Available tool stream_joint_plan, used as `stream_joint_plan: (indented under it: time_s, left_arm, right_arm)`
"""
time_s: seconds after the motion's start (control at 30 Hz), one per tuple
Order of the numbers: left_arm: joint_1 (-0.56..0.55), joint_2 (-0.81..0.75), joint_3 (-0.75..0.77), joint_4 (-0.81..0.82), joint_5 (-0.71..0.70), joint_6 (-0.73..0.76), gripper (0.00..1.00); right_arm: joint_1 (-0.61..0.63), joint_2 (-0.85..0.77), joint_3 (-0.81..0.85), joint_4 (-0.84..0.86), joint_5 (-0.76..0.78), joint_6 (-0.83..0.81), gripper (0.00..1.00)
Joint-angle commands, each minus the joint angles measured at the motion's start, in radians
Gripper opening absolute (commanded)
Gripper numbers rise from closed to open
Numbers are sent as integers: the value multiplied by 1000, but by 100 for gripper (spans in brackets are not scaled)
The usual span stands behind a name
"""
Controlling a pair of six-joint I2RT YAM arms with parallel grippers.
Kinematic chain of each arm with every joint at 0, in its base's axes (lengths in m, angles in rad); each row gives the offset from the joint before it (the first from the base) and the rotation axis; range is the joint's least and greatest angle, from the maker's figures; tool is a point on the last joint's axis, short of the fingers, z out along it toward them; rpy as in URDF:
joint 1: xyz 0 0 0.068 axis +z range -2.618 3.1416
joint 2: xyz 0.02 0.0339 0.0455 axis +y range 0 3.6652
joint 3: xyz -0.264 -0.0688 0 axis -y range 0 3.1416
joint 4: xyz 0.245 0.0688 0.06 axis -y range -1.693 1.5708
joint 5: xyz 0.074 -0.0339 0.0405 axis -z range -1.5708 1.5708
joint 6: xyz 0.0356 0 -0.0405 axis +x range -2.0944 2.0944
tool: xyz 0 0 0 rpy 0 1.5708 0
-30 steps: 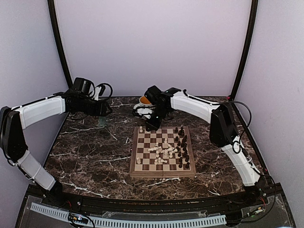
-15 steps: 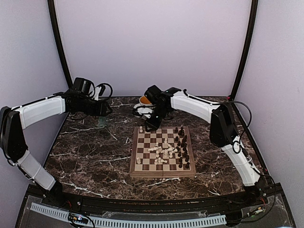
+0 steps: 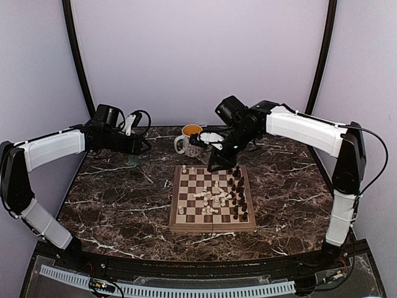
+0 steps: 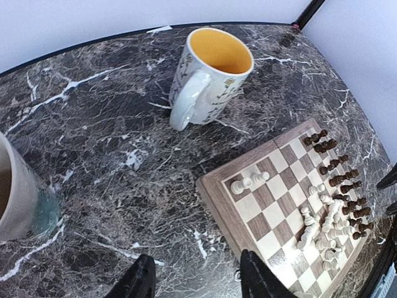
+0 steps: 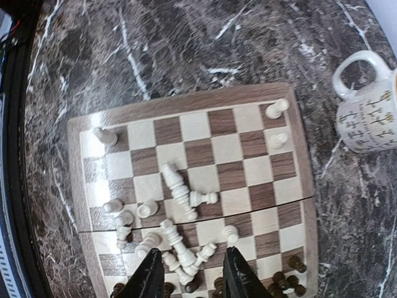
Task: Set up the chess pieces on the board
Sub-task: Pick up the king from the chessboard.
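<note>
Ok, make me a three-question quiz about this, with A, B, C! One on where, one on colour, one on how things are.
1. Where is the mug? A) on the table, off the board's corner B) on the board C) on a shelf
2. The mug's inside is? A) blue B) green C) yellow
3. The white pieces mid-board? A) standing in rows B) many lying tipped C) stacked up
Answers: A, it stands on the table; C, yellow shows inside; B, several lie sideways.

Checked wooden board [image 3: 211, 228] — cream pieces [image 3: 211, 198] toppled mid-board, dark pieces [image 3: 239, 192] along its right edge
</note>
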Motion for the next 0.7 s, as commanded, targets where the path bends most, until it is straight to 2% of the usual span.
stream_joint_plan:
  time_s: [0.0, 0.13, 0.3, 0.43, 0.67]
  left_arm:
    - [-48, -71, 8, 15, 4, 61, 49]
    - [-53, -55, 8, 18, -6, 72, 49]
    - [-53, -46, -4, 31, 20, 72, 49]
    - [-53, -47, -12, 38, 27, 71, 49]
    - [-53, -30, -12, 39, 49, 68, 49]
  right_arm:
    - [65, -7, -157, 18, 12, -74, 34]
    - [117, 11, -214, 65, 113, -53, 39]
    - [130, 72, -163, 57, 180, -23, 43]
    - [130, 101, -148, 50, 193, -15, 43]
    - [128, 93, -166, 30, 212, -16, 36]
